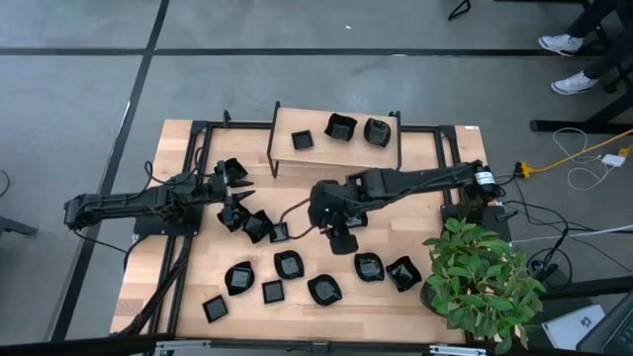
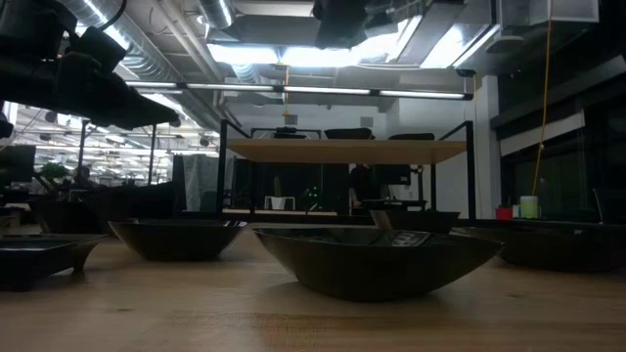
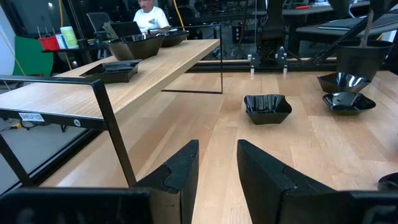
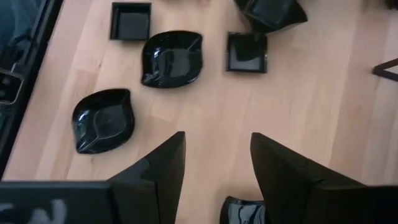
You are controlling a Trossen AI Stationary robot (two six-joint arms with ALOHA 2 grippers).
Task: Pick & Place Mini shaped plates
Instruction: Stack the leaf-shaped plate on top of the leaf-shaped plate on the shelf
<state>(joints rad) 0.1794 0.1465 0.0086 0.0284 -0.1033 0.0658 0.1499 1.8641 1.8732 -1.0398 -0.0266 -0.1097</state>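
Several glossy black mini shaped plates lie on the wooden table (image 1: 445,222). One group sits along the near part (image 1: 289,264), another beside my left gripper (image 1: 257,225). Three more rest on the raised shelf (image 1: 316,119) at the far middle, one of them a deep dish (image 1: 340,127). My right gripper (image 4: 217,155) hangs open above bare wood in the table's middle (image 1: 343,240), tilted down. A leaf-shaped plate (image 4: 102,119), a rounded plate (image 4: 173,57) and a square one (image 4: 247,51) lie beyond its fingers. My left gripper (image 3: 217,168) stays open and level at the table's left (image 1: 235,194).
The shelf stands on a thin black metal frame (image 3: 112,124) close ahead of my left gripper. A potted plant (image 1: 485,282) stands at the near right corner. Cables (image 1: 584,163) run off the right side. A person (image 3: 149,15) sits in the room beyond.
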